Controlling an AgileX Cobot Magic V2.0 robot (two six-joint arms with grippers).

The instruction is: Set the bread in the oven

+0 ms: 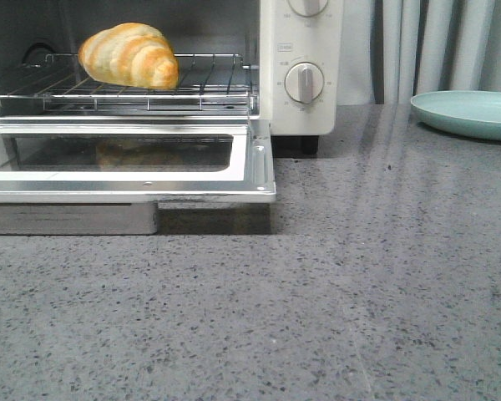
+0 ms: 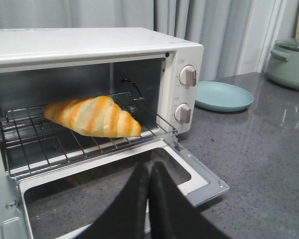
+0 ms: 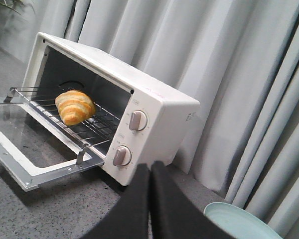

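Observation:
The bread (image 1: 129, 55), a golden croissant-shaped roll with cream stripes, lies on the wire rack (image 1: 209, 88) inside the cream-white oven (image 1: 311, 109). The oven's glass door (image 1: 259, 167) is dropped open and lies flat. The bread also shows in the left wrist view (image 2: 92, 116) and in the right wrist view (image 3: 74, 107). My left gripper (image 2: 149, 169) is shut and empty, above the open door, short of the bread. My right gripper (image 3: 150, 170) is shut and empty, in front of the oven's knob side (image 3: 138, 121). Neither gripper shows in the front view.
A pale teal plate (image 1: 472, 113) sits on the grey speckled counter (image 1: 359, 292) to the right of the oven. A teal lidded pot (image 2: 291, 62) stands farther right. Grey curtains hang behind. A metal tray (image 1: 67, 219) lies under the open door.

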